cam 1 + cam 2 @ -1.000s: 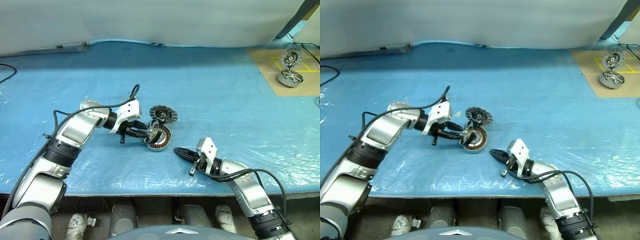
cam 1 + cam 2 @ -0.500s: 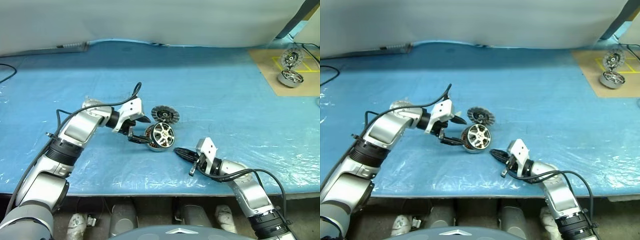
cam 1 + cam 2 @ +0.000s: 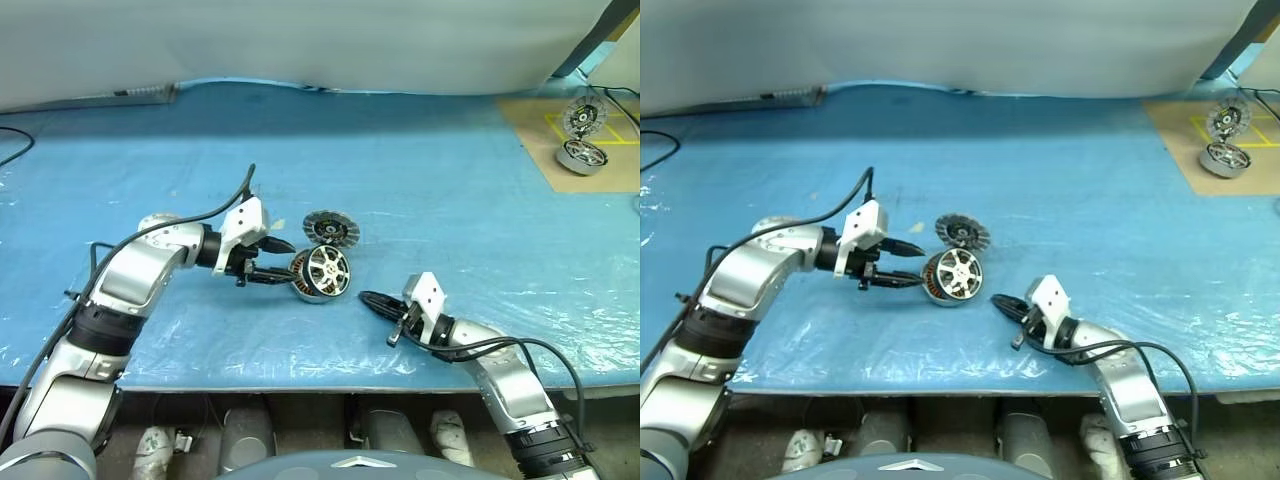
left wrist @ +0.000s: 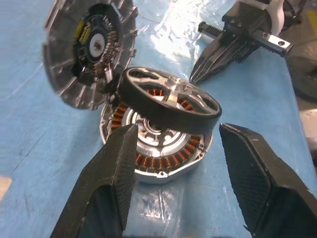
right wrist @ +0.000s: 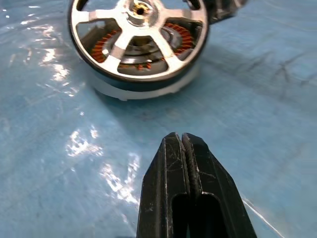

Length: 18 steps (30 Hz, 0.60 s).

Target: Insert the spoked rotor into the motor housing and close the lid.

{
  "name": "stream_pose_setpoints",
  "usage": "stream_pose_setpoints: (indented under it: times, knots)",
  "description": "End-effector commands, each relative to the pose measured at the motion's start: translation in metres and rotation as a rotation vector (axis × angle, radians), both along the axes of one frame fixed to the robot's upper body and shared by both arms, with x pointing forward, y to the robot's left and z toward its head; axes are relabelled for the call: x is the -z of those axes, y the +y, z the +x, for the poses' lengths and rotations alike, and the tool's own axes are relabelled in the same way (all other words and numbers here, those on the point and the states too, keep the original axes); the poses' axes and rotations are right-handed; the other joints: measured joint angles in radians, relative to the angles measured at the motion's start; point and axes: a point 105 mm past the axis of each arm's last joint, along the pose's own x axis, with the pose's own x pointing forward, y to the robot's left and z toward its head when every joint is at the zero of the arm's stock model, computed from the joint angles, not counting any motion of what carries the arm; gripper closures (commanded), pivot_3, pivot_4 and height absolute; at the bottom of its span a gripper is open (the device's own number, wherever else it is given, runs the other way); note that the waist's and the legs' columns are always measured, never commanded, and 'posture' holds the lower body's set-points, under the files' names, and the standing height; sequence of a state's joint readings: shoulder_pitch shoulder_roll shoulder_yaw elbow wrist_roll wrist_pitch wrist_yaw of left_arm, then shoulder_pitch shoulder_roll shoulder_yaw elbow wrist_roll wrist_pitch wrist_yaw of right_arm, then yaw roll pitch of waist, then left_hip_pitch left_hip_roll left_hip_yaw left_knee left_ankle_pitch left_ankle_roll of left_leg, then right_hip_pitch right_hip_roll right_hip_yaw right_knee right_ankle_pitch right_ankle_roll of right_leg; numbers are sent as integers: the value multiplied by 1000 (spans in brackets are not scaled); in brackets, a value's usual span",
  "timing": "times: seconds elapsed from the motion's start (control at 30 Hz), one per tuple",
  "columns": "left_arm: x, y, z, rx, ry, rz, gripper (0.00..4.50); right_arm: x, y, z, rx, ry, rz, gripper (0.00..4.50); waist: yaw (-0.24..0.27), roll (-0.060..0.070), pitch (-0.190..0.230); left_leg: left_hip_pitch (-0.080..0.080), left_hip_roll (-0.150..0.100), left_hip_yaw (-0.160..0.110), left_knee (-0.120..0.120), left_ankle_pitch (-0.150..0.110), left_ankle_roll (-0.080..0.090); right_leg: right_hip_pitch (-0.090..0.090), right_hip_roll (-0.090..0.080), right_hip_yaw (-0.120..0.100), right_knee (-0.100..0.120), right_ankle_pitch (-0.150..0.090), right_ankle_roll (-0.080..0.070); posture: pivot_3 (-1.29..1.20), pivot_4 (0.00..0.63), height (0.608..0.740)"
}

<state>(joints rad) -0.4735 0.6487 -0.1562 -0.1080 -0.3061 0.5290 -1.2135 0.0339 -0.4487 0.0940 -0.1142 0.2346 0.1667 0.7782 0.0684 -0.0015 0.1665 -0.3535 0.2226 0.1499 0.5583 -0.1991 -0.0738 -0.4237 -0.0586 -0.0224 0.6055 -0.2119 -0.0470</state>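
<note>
The spoked rotor [image 3: 322,268] lies tilted on top of the motor housing [image 3: 311,293] at the middle of the blue table, one edge lifted; copper windings [image 4: 163,163] show under it. The lid [image 3: 330,229] stands on edge just behind them, its inner side facing my left gripper. My left gripper [image 3: 283,262] is open just left of the rotor, with both fingers [image 4: 116,163] on that side and clear of it. My right gripper [image 3: 366,298] is shut and empty, its tip resting low on the table a little right of the housing.
A brown board [image 3: 530,140] lies at the far right corner with another spoked wheel [image 3: 581,115] and a round motor part [image 3: 581,153] on it. A black cable [image 3: 12,148] curls at the far left. The table's front edge runs close below both arms.
My left gripper let go of the rotor and opened. The rotor now rests tilted on the housing. The right gripper shifted slightly to the right.
</note>
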Motion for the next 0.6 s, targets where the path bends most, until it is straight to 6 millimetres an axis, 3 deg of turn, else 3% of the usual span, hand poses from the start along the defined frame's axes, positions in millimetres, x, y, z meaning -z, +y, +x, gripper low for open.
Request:
stream_pose_setpoints:
  times: [0.03, 0.17, 0.3, 0.4, 0.6]
  knots:
    - [-11, 12, -4, -56, -92, -36, 1718, -19, -11, 8, 56, -57, -14, 4500, -2, 0, 0, 0, 0, 0, 0, 0, 0, 0, 0, 0, 0, 0, 0, 0, 150, 740]
    - [-9, 17, -12, -106, -143, -112, 1718, -55, -7, 21, 46, -68, 68, 4500, -2, 0, 0, 1, 0, 0, 0, 0, 0, 0, 0, 0, 0, 0, 0, 0, 150, 740]
    - [-9, 17, -15, -146, -191, -169, 1756, -80, 9, 24, -10, -91, 90, 3526, 2, 0, 0, 2, 1, 0, 1, 0, 0, 0, 0, 0, 1, 0, 0, 0, 150, 740]
    - [-4, 19, -15, -182, -202, -186, 1756, -84, 27, 25, -38, -100, 21, 2511, 1, 0, 0, 2, 1, 0, 1, 0, 0, 0, 0, 0, 0, 0, 0, 0, 150, 740]
    - [6, 25, -17, -222, -180, -181, 1756, -78, 48, 11, -137, -23, -10, 2511, 1, 0, 0, 3, 1, 0, -1, 0, 0, 0, 1, 0, 0, 0, 0, 0, 150, 740]
